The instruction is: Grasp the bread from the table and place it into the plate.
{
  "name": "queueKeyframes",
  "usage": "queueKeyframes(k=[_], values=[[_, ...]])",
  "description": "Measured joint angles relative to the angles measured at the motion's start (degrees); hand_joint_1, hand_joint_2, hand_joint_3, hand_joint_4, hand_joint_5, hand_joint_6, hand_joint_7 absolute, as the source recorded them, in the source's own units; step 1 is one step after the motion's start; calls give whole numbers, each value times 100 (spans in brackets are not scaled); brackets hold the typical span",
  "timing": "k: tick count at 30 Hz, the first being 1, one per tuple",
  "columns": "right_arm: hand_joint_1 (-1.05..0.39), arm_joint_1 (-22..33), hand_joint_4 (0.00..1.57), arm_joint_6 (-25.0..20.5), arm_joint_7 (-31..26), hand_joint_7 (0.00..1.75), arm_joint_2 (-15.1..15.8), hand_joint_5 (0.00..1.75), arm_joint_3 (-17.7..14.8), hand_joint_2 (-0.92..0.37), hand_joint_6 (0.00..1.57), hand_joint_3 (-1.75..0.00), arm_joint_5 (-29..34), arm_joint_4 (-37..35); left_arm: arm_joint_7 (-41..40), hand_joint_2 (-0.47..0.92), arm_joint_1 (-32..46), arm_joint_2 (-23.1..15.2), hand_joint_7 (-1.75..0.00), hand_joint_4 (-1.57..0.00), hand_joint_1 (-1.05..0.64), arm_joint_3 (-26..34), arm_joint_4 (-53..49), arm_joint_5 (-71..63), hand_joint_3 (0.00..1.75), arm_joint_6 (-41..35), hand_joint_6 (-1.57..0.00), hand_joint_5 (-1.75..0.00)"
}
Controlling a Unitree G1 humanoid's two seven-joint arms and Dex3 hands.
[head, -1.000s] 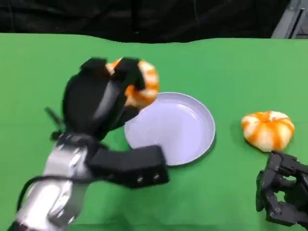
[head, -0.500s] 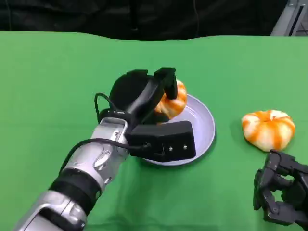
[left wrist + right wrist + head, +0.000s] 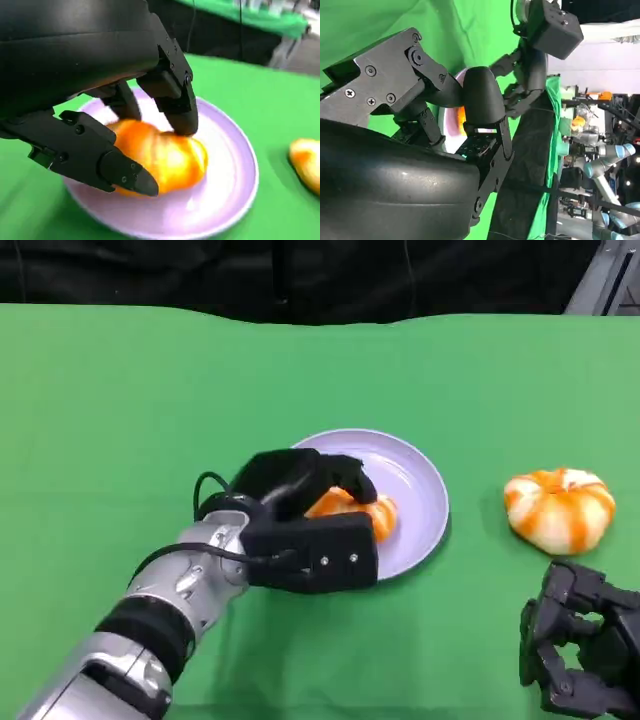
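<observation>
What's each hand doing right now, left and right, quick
Left hand: letting go of the bread on the plate.
Right hand: fingers curled in, holding nothing.

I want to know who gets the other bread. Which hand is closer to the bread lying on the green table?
Right. The right hand sits just below that bread; the left hand is over the plate.
</observation>
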State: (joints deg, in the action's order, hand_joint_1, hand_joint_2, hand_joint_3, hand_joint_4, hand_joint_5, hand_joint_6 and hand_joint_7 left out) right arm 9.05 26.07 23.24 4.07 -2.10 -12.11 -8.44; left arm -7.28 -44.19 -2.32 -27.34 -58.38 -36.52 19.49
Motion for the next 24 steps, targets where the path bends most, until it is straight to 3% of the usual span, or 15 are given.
queueKeyframes(k=[4,6,9,15,17,19,24], values=[[-10,25,90,-19,-32,169,0,175,13,-51,75,-128,-1,65,67,92,25,-182,0,0,-84,-155,341,-109,39,-32,-31,0],[-10,25,90,-27,-33,169,0,175,18,-50,75,-128,-1,68,67,92,46,-239,0,0,-99,-189,494,-171,50,-85,-16,0],[-11,32,90,-43,-48,170,0,175,23,-51,75,-129,-3,74,128,92,188,-355,0,0,-104,-217,925,-222,58,-275,-6,0],[-11,46,90,-81,-57,170,4,175,24,-51,75,-128,-14,99,245,92,603,-599,0,0,-105,-115,1957,-160,65,-465,-3,0],[-10,46,90,-110,-56,169,4,175,25,-51,75,-128,-17,114,301,92,684,-632,-3,0,-97,-85,2142,-150,53,-494,-14,0],[-10,41,90,-127,-53,169,3,175,35,-51,76,-128,-18,140,343,92,1038,-763,-6,-24,-73,134,2693,83,37,-399,-37,-6],[-10,40,91,-165,-51,169,13,175,20,-51,77,-128,-57,147,1020,92,2228,-1073,-11,-79,-31,1029,4704,1743,32,46,-80,-18]])
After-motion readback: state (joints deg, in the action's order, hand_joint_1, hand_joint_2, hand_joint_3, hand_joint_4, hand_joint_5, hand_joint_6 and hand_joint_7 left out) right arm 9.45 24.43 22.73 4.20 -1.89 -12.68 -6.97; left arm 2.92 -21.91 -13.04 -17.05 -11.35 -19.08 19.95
